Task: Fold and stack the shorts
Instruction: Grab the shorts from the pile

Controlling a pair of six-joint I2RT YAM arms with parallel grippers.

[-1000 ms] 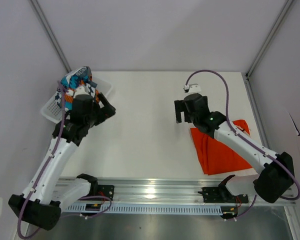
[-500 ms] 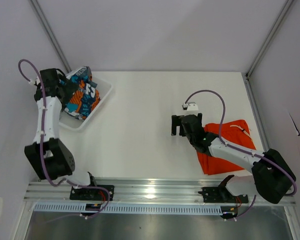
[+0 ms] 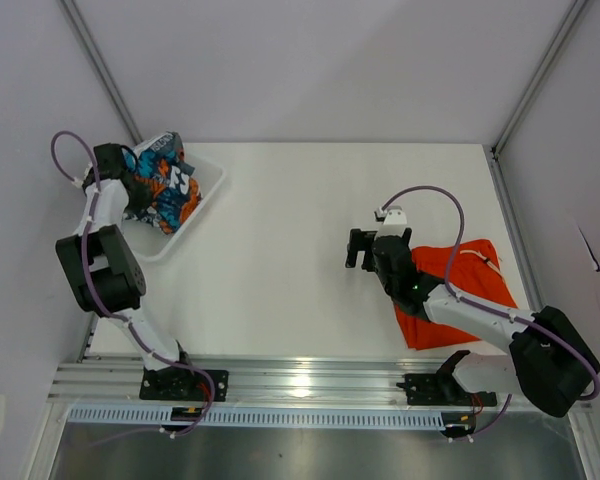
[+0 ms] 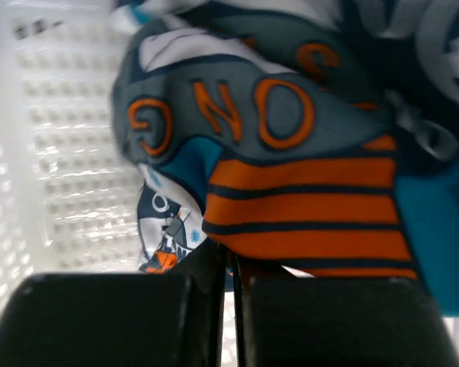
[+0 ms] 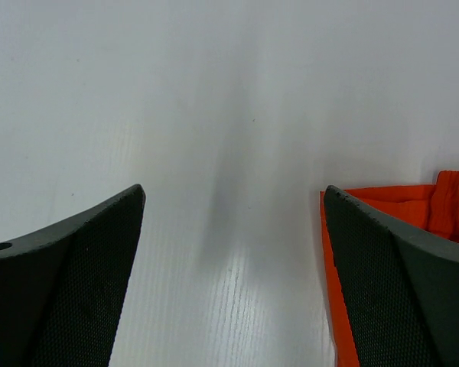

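Surface: white counter point(image 3: 280, 220) between pale grey walls, with both arm bases at its near edge.
Patterned shorts point(image 3: 168, 190): bunched in the white mesh basket point(image 3: 212, 180) at the far-left corner, heaped above its rim.
Left fingers point(image 4: 107, 321): pressed together. The cloth's orange-striped edge runs down into the seam between them, which I judge to be a pinch on that edge.
Orange shorts point(image 3: 460, 300): lying flat on the right of the counter, partly under the right forearm.
Right fingers point(image 5: 69, 290): spread wide and empty, over bare counter just left of the orange shorts' far-left corner.
Key relation: the bundle lies directly ahead of the left fingers, and the open counter is to its right and nearer. The right arm is well apart from it.
Long axis: cannot tell, as the bundle is crumpled.
Hidden: how much cloth sits in the pinch, the basket floor under the bundle, and the part of the orange shorts beneath the arm.
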